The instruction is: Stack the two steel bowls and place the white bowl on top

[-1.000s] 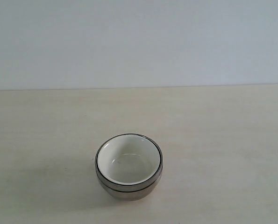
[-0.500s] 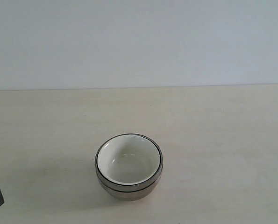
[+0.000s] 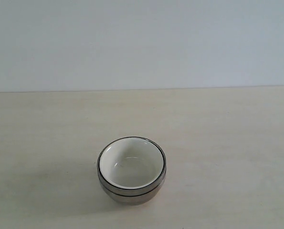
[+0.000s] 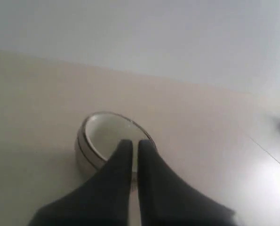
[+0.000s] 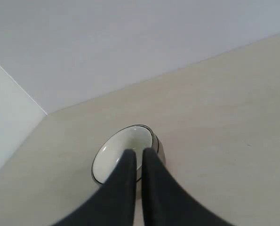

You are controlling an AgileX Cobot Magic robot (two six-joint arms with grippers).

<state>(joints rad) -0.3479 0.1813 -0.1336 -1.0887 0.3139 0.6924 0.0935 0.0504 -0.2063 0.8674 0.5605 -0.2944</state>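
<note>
The white bowl (image 3: 131,164) nests in the two steel bowls (image 3: 132,193), so I judge the stacking done. My left pincer (image 4: 135,142) and right pincer (image 5: 139,151) are pressed together and empty, held off the stack.

The two shiny steel bowls (image 3: 132,196) sat nested upright on the pale worktop (image 3: 227,143), the glossy white bowl (image 3: 131,167) seated upright inside the upper one.

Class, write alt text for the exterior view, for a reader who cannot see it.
A white bowl sits nested inside stacked steel bowls on a pale wooden table, low and central in the picture. A plain light wall rises behind.
</note>
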